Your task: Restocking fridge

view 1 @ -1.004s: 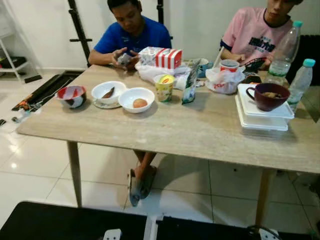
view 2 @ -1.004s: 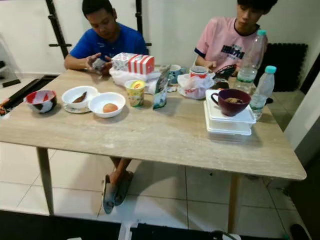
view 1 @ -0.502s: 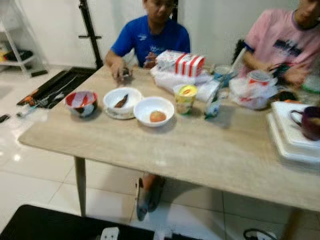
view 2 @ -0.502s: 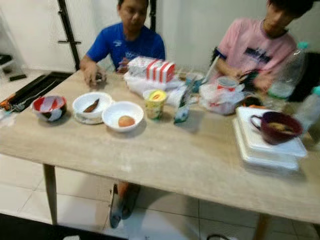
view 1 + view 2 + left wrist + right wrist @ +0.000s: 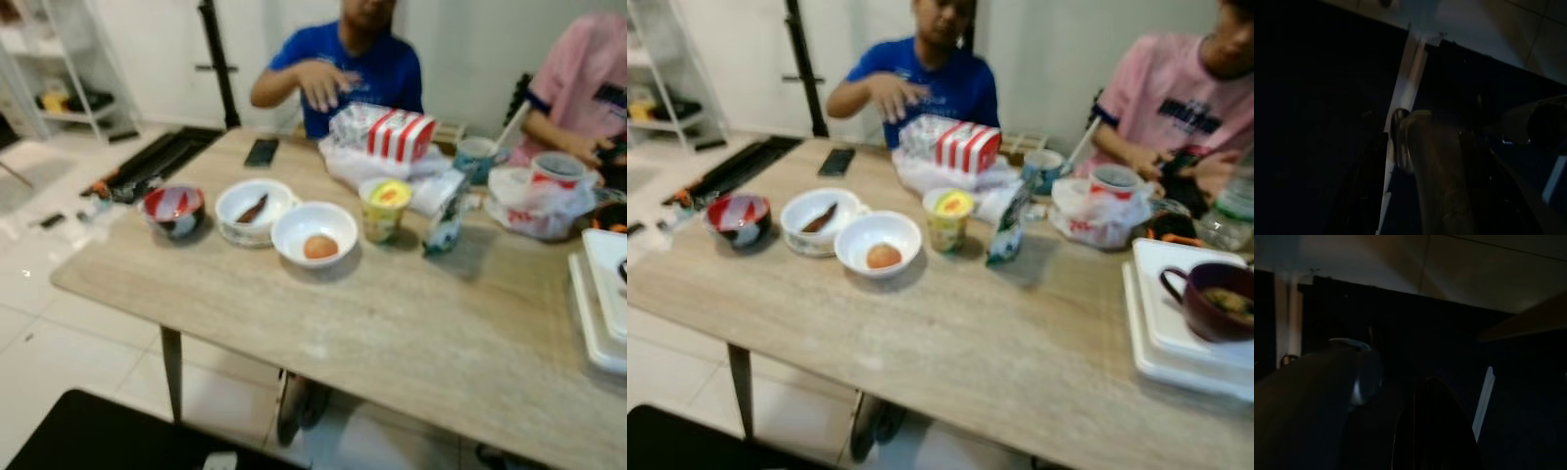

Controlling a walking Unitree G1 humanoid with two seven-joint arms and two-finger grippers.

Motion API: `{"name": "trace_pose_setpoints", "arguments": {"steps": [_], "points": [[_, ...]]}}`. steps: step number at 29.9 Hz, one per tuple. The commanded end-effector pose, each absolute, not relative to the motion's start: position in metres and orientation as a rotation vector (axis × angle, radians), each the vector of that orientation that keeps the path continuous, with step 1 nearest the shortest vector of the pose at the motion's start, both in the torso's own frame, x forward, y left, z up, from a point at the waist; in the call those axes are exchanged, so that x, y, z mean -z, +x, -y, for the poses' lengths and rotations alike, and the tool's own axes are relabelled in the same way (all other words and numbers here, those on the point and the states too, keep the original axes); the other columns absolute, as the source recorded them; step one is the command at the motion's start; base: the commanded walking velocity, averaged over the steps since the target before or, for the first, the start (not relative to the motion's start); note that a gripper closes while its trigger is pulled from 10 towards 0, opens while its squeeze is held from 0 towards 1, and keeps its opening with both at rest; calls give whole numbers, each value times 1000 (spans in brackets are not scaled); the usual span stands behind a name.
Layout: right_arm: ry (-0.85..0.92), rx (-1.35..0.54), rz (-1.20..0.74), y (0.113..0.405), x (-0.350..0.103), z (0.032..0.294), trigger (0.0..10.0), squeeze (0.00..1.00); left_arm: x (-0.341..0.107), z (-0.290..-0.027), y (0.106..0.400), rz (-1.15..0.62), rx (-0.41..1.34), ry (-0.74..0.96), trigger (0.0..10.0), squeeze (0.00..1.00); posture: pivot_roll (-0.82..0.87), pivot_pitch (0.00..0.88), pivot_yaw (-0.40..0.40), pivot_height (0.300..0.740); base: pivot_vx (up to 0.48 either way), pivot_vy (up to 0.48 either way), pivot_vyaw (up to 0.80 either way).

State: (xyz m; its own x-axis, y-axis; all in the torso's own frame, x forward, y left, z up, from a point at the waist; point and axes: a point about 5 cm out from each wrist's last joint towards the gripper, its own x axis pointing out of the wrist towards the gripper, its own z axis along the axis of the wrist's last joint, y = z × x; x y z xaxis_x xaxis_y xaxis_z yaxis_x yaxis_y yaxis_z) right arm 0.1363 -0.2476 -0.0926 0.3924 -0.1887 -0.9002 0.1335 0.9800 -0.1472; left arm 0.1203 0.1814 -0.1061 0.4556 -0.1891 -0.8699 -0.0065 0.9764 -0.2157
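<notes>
**Desk with food items before the robot**

A wooden desk [image 5: 950, 333] carried the food. The landmark was a white bowl holding an egg [image 5: 881, 243]. Just beside it, toward the robot's left, stood a white bowl with a brown piece [image 5: 820, 214], then a red patterned bowl [image 5: 738, 216]. To the landmark's right stood a yellow cup [image 5: 948, 219] and a small pouch [image 5: 1007, 228]; behind it, a red-and-white striped box [image 5: 960, 145]. A maroon mug [image 5: 1213, 299] sat on white containers [image 5: 1176, 333], far right. Two persons sat behind. Both wrist views were dark; each end effector's opening could not be told.
</notes>
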Motion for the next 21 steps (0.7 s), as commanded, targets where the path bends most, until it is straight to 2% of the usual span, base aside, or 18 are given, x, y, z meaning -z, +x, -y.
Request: {"name": "trace_pose_setpoints", "arguments": {"steps": [1, 8, 12, 16, 21], "points": [[-47, 192, -1170, 132, 96, 242, 10000, 0, 108, -185, 113, -1108, 79, -215, 10000, 0, -1, 0, 39, 740, 0, 0, 0], [-45, 186, -1170, 132, 96, 240, 10000, 0, 106, -203, 113, -1065, -70, -251, 10000, 0, 5, 0, 38, 740, 0, 0, 0], [-46, 179, -1169, 134, 96, 239, 10000, 0, 95, -245, 121, -941, -353, -311, 10000, 0, 7, 0, 39, 740, 0, 0, 0], [-48, 174, -1162, 137, 95, 238, 10000, 0, 66, -313, 130, -696, -719, -397, 10000, 0, 12, 0, 36, 740, 0, 0, 0], [-48, 172, -1158, 139, 94, 238, 10000, 0, 39, -355, 134, -524, -892, -420, 10000, 0, 11, 0, 41, 740, 0, 0, 0]]}}
